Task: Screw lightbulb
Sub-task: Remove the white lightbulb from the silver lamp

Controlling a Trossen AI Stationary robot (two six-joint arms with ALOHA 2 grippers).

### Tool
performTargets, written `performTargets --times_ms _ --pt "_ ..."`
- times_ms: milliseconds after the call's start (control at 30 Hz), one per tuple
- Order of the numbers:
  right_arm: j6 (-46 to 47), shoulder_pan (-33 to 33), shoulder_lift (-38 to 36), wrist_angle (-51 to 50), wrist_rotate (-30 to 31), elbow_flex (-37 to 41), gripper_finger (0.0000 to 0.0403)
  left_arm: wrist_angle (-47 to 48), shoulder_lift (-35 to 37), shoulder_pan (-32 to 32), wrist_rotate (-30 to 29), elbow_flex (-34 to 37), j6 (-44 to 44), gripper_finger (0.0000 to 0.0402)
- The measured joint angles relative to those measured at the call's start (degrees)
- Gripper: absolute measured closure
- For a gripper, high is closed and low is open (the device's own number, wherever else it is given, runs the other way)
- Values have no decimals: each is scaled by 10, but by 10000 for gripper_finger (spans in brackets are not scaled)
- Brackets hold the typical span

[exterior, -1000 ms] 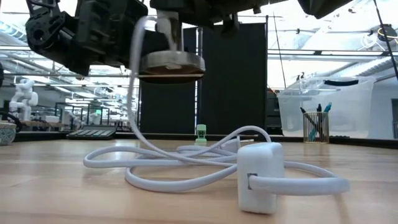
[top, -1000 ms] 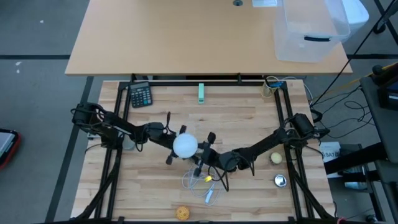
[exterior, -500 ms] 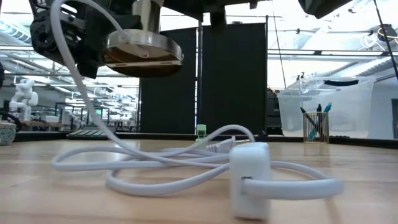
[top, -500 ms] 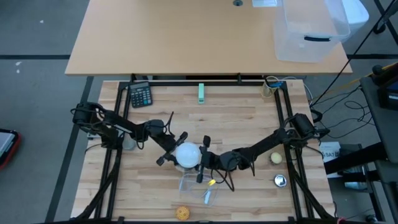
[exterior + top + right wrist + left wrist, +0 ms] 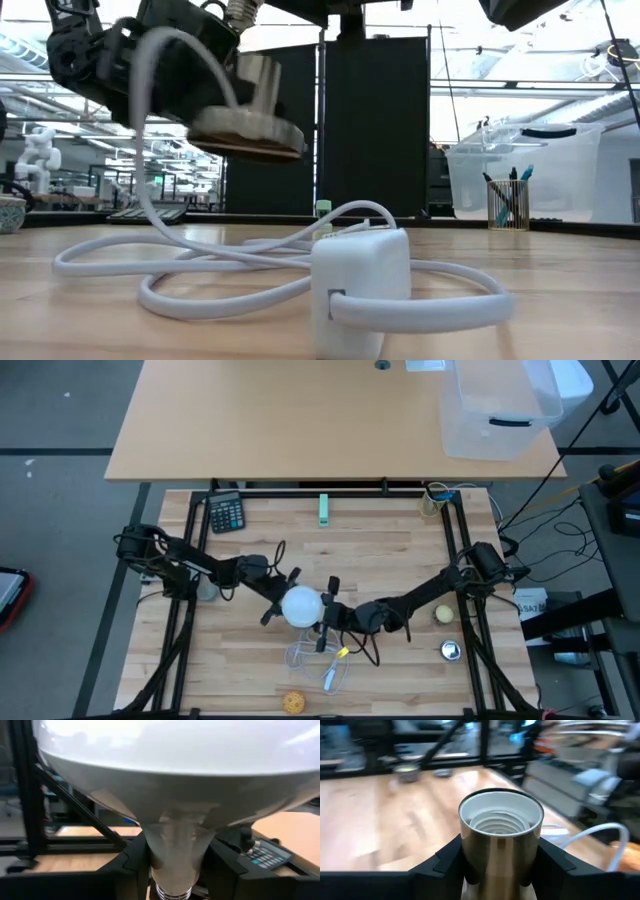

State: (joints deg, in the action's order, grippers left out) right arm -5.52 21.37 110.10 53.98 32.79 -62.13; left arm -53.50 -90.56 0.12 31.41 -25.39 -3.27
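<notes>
Frosted white lightbulb looks light and fragile, so the neck's the sensible hold. Right gripper jaws pinch it there; left gripper jaws clamp the metal socket.

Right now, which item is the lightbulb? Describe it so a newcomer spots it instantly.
Look at the wooden table, at its middle, where the two dark arms meet. The lightbulb is the white round globe there, its neck clamped in the right gripper fingers. It is larger and whiter than the yellowish ball at the right edge.
</notes>
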Motion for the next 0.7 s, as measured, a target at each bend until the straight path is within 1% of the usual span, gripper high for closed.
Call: performTargets --times_ms 167,300,400,433,533,600,700 --pt "-50 11 0 -3 51 0 278 14 0 -3 -110 0 2 230" --pt "-77 23 0 -7 96 0 278 18 0 -12 -236 0 2 230" --pt "-77 27 0 -19 112 0 278 17 0 -20 -339 0 0 230" --pt "-75 27 0 -23 116 0 278 15 -3 -22 -365 0 0 230" --pt "-70 31 0 -31 130 0 278 -7 -27 -23 -413 0 1 230" --pt "-70 36 0 -34 141 0 278 -38 -59 -23 -430 0 11 230" --pt "-70 40 0 -32 142 0 279 -109 -120 -23 -448 0 25 230"
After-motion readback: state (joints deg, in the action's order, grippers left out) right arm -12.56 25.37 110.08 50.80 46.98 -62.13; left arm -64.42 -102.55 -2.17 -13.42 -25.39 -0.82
